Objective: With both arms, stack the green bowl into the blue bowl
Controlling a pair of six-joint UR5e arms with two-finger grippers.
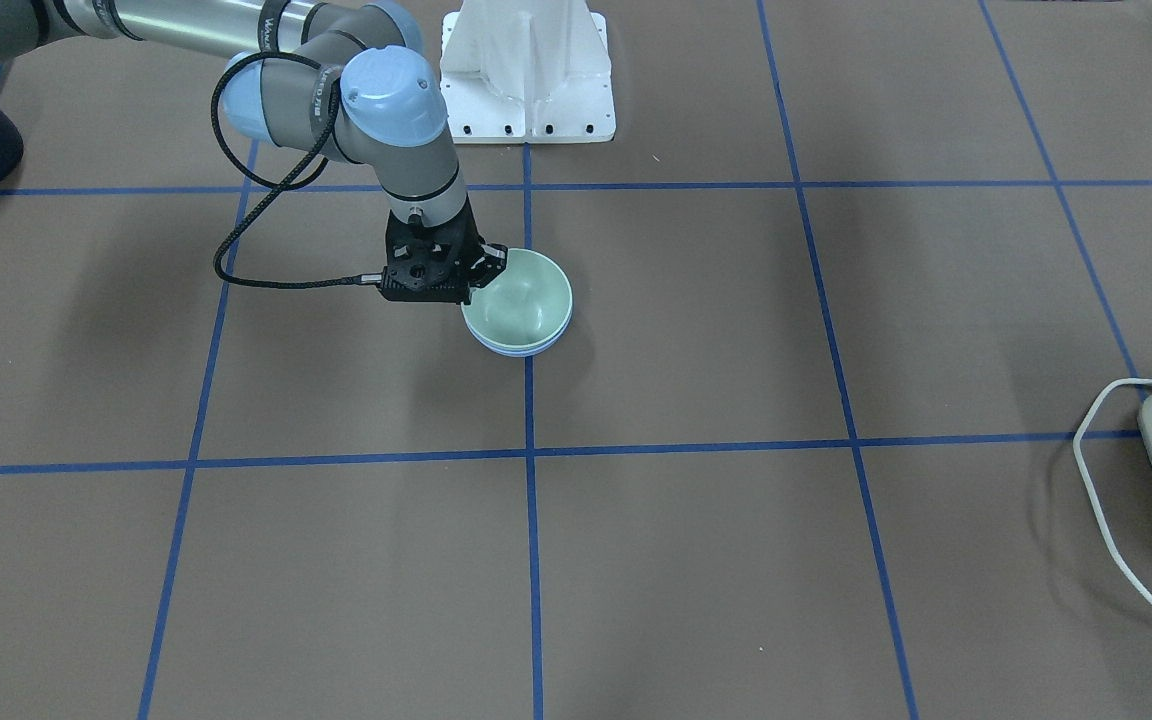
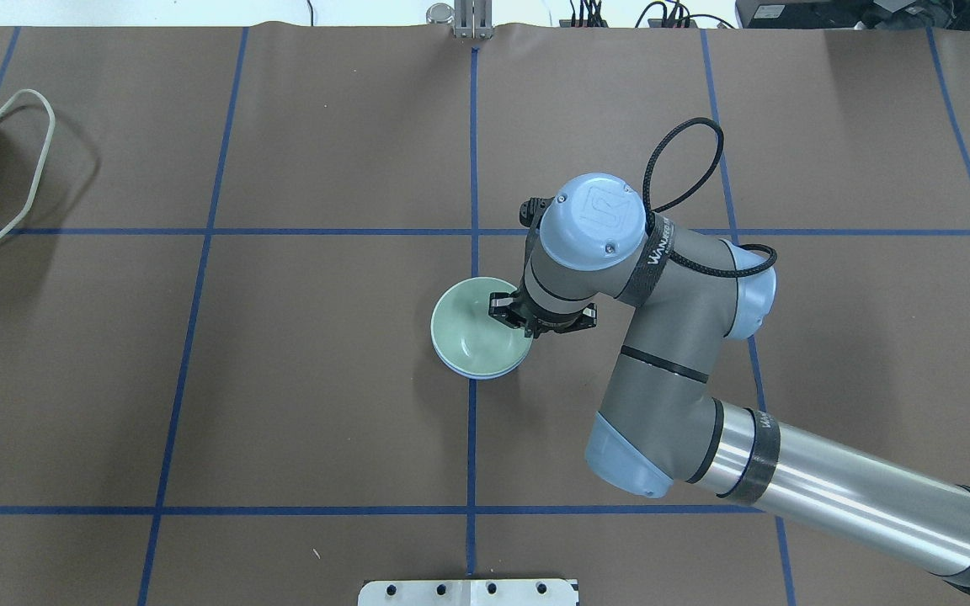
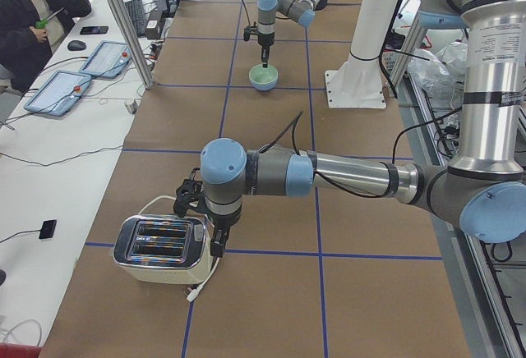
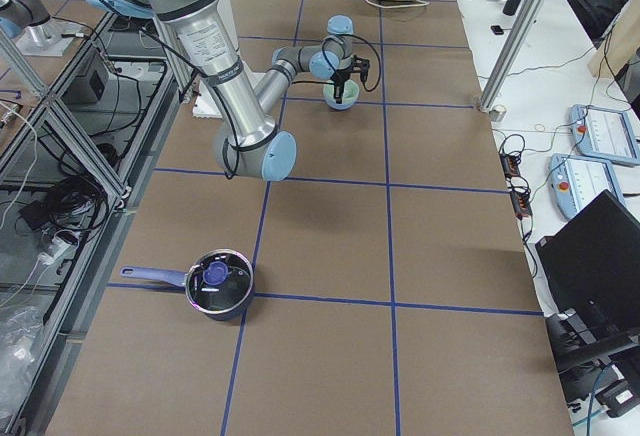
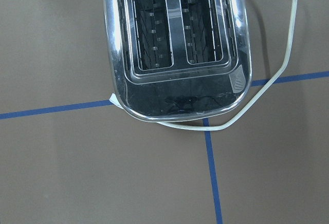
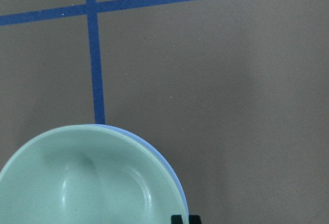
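The green bowl (image 1: 526, 295) sits nested inside the blue bowl (image 1: 514, 351) near the table's centre line. Only a thin blue edge shows under it. Both also show in the overhead view, the green bowl (image 2: 475, 330) over the blue bowl's edge (image 2: 475, 374), and in the right wrist view, green bowl (image 6: 87, 183), blue bowl (image 6: 165, 165). My right gripper (image 2: 517, 318) points down at the green bowl's rim on the robot's right side, its fingers close together across that rim (image 6: 186, 219). My left gripper (image 3: 215, 243) hangs over a toaster far from the bowls; I cannot tell whether it is open.
A chrome toaster (image 3: 160, 250) with a white cord stands at the table's left end and shows in the upper middle of the left wrist view (image 5: 175, 44). A dark pot with a lid (image 4: 218, 284) is at the right end. The white robot base (image 1: 528, 70) stands behind the bowls.
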